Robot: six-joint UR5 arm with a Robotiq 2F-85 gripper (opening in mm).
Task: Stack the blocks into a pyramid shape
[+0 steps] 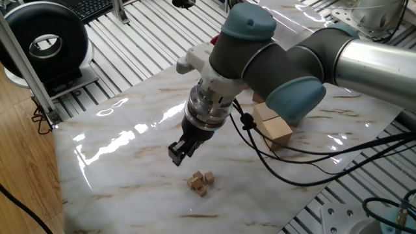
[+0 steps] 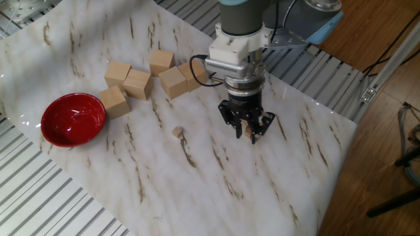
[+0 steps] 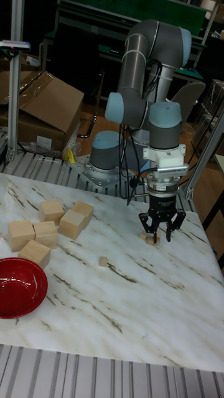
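Note:
Several tiny tan blocks huddle in a tight cluster on the marble table. They touch one another, and I cannot tell whether any rests on top of another. Another tiny block lies alone, well to the left of the cluster, and shows again in the tall view. My gripper hovers just above the table beside the cluster, fingers spread and empty. In the other fixed view the gripper hides most of the cluster. In the tall view the gripper stands right in front of the cluster.
Several large pale wooden blocks sit grouped at the far side of the table. A red bowl stands near the left edge. The arm's cables hang low over the table. Slatted metal surrounds the marble top.

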